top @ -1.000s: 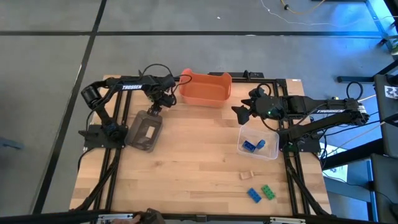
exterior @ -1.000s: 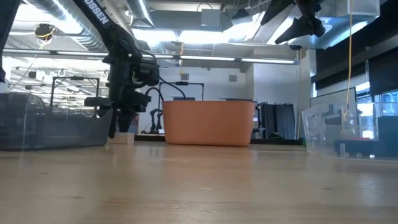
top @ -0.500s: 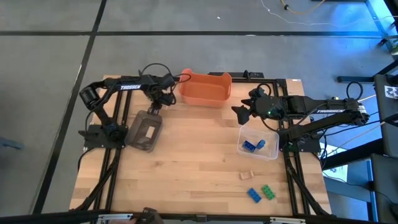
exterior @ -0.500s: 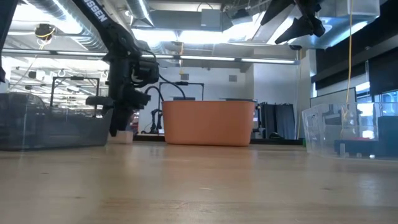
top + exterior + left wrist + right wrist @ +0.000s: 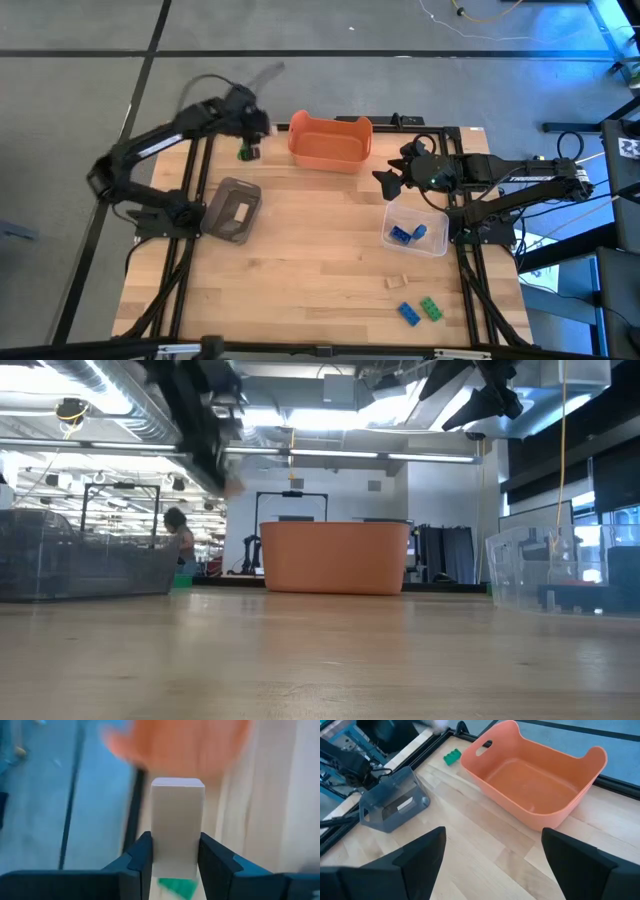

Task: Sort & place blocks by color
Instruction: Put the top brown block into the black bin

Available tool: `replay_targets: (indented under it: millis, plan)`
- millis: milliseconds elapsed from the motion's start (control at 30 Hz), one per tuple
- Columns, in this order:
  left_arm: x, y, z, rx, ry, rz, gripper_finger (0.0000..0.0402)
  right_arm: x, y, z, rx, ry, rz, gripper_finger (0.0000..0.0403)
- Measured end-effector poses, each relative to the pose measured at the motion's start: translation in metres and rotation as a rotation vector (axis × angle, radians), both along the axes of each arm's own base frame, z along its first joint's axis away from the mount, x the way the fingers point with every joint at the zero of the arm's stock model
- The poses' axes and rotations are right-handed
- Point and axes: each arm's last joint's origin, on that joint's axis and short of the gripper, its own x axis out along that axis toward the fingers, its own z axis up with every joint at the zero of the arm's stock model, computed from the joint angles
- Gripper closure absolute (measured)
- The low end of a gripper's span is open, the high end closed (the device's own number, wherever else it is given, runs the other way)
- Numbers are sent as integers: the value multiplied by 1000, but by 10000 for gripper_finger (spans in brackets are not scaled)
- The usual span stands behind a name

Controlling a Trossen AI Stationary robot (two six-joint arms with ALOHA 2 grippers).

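The left gripper [image 5: 250, 118] is up in the air past the back edge of the table [image 5: 310, 260], near its back left corner. It is squeezing a pale wood block [image 5: 177, 822] between its two fingers [image 5: 141, 857]. The block stands upright in the grip. A green block [image 5: 246, 152] lies on the table at the back edge, just under that gripper and left of the orange tub [image 5: 331, 142]. The right wrist view shows this green block [image 5: 452, 756] close to the tub's [image 5: 535, 780] corner.

A dark see-through bin [image 5: 231, 210] sits near the left edge of the table. In the low view it shows at the left [image 5: 90, 565], with the orange tub [image 5: 335, 557] in the middle at the back edge.

The right gripper [image 5: 385, 184] hangs above the table, right of the middle, with its fingers [image 5: 420, 852] spread wide and nothing between them. Just in front of it is a clear box [image 5: 415, 230] near the right edge, with blue blocks [image 5: 403, 234] inside.

Near the front right corner, one small tan block [image 5: 398, 282] lies on the wood. A blue block [image 5: 408, 313] and a green block [image 5: 430, 308] lie just beside each other, closer to the front edge.

A person [image 5: 180, 540] shows far off in the room behind the table.
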Motion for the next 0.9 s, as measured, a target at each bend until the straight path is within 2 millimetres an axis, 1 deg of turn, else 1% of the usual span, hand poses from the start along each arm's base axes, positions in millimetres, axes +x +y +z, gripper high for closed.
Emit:
replay_targets:
  millis: [67,133,200,267,400,500,600,700,767,900]
  plan:
    - [-9,-11,28,-12,-198,32,289,0,0,0,-15,7,11,73]
    - [-19,-25,49,-60,-412,41,289,0,0,0,-29,13,23,73]
    - [-29,-42,63,-110,-604,21,289,1,0,1,-49,19,38,73]
    - [-36,-58,68,-150,-743,-1,289,1,0,2,-70,21,56,73]
    - [-47,-91,58,-259,-942,-36,289,5,1,6,-93,-7,124,73]
    - [-51,-111,39,-344,-1014,-42,289,9,3,11,-103,-58,201,73]
    - [-51,-126,21,-408,-1084,-48,289,13,5,18,-126,-128,274,73]
    - [-47,-137,10,-415,-1139,-62,289,17,6,26,-160,-201,322,73]
    - [-46,-140,8,-397,-1178,-54,289,18,6,29,-183,-230,336,73]
    - [-46,-144,10,-385,-1199,-48,289,19,6,31,-193,-244,337,73]
